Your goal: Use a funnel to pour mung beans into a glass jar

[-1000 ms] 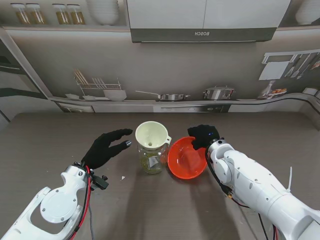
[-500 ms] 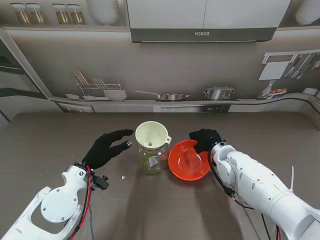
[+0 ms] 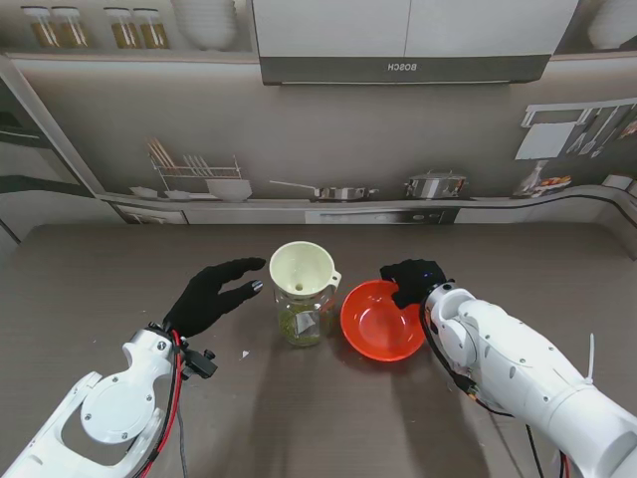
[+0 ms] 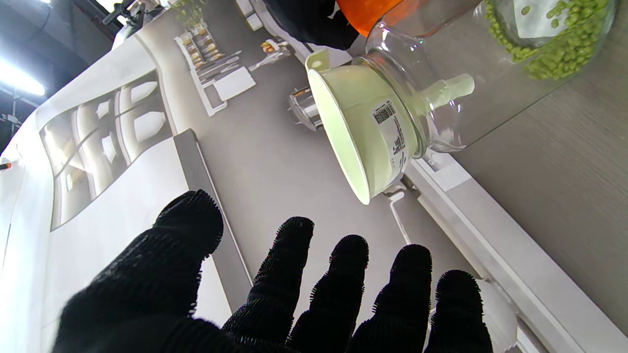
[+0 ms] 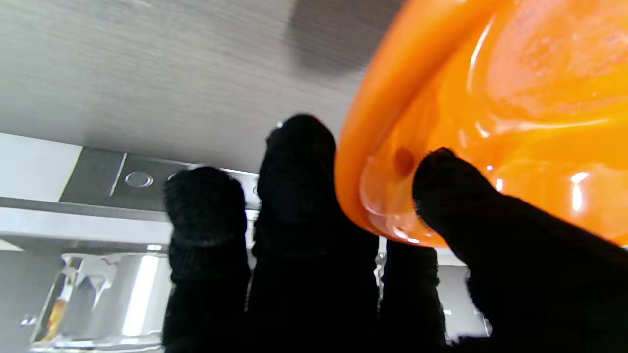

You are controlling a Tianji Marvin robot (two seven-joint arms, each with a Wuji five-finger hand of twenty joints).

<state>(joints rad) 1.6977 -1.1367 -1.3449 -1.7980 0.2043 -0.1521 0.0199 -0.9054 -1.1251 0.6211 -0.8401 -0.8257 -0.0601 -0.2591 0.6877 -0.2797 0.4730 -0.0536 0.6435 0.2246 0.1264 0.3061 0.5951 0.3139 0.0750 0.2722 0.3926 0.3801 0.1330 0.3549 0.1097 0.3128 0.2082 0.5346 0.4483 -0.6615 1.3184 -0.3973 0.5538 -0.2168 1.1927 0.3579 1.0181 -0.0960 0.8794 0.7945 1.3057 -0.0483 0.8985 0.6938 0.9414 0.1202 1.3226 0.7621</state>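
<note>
Right hand (image 3: 410, 280) clamped on orange bowl (image 3: 380, 321) rim — left hand (image 3: 211, 295) fingers spread, beside jar (image 3: 300, 316).

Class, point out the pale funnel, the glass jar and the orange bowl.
Pale plastic funnel (image 3: 302, 269), stand view, inner cone.
Clear glass jar (image 3: 299, 324), stand view, bean-filled body.
Orange plastic bowl (image 3: 378, 324), stand view, inside bottom.

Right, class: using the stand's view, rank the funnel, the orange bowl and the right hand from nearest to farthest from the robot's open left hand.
Measured from the left hand:
1. Funnel, sitting in the glass jar, just to its right.
2. Orange bowl, farther right, past the jar.
3. Right hand, farthest right, gripping the bowl's far rim.
</note>
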